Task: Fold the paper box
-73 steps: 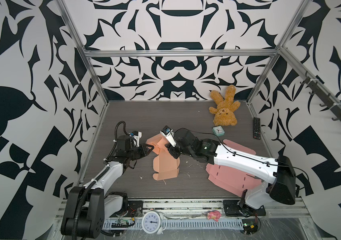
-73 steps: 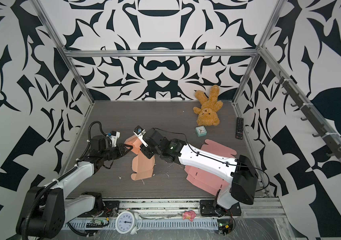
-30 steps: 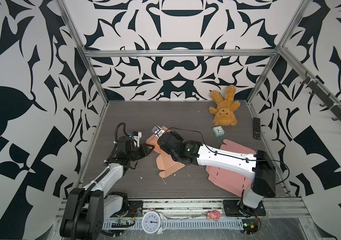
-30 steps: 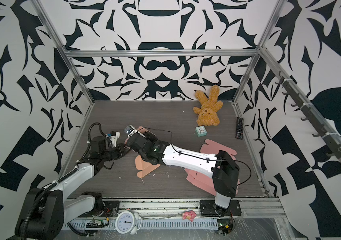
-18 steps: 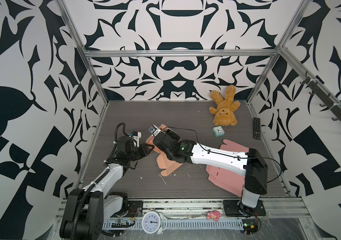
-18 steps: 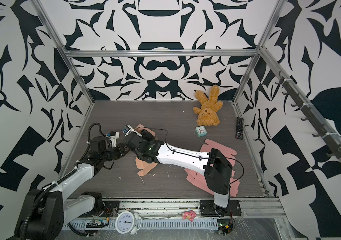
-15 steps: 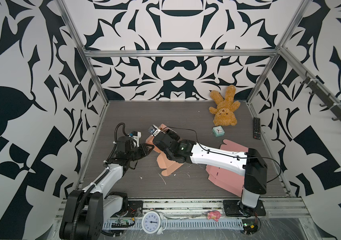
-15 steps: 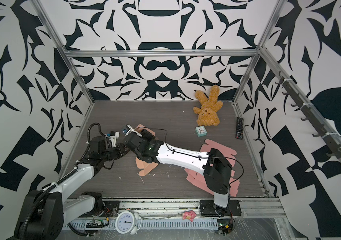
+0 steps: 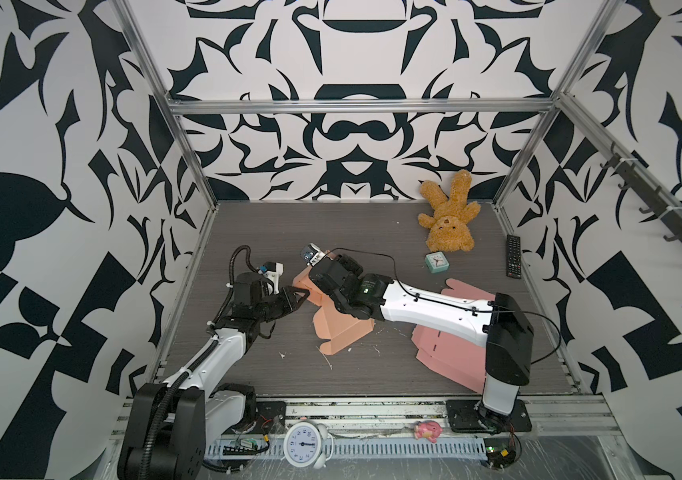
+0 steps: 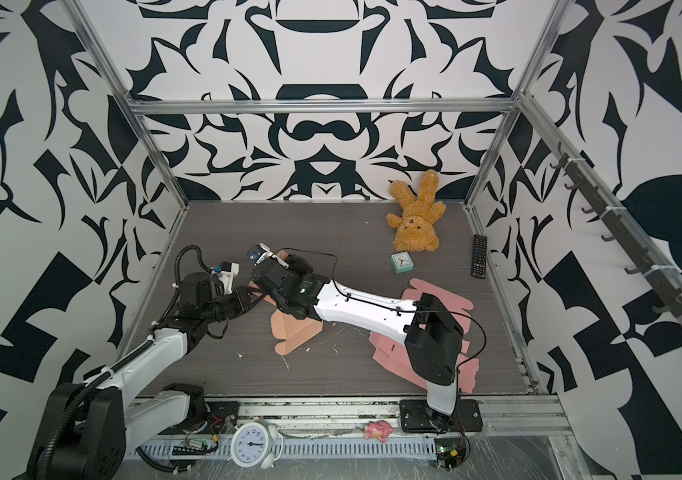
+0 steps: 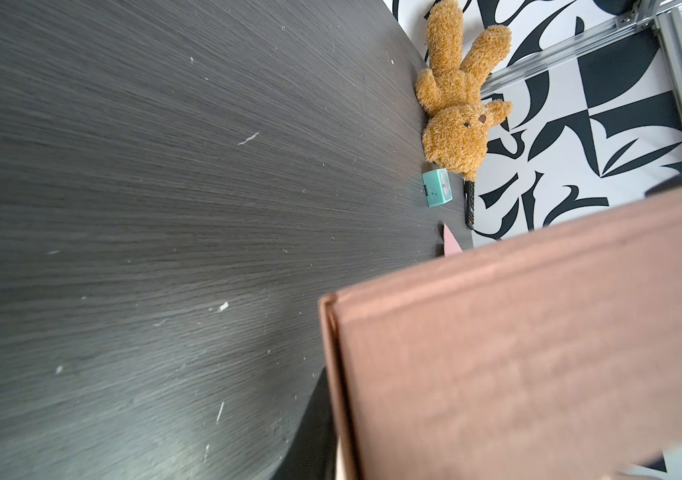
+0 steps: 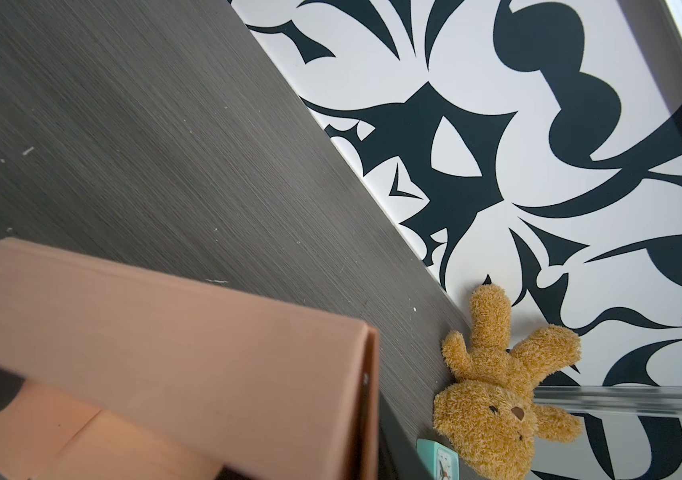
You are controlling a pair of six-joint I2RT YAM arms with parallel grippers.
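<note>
Two grippers share the half-formed salmon-pink cardboard box (image 9: 341, 328), left of centre on the dark wood-grain table (image 9: 372, 232) — left gripper (image 9: 300, 296) clamps its side flap, likely as anchor; right gripper (image 9: 317, 293) crowds a raised panel, jaws unreadable.

The box (image 9: 343, 328) is salmon-orange card, half folded, and sits near the middle of the table, a little left of centre. Its near part lies low on the table as a flat panel with a small tab at the near-left corner. Its far-left part is raised off the table, and the left gripper (image 9: 302, 296) pinches the left edge of that raised part. The box's middle is hidden in both top views. The left wrist view shows one broad panel close up, blurred, with a crease line running beside its long edge. The right wrist view shows a panel folded double along one edge, with paler inner panels under it.
</note>
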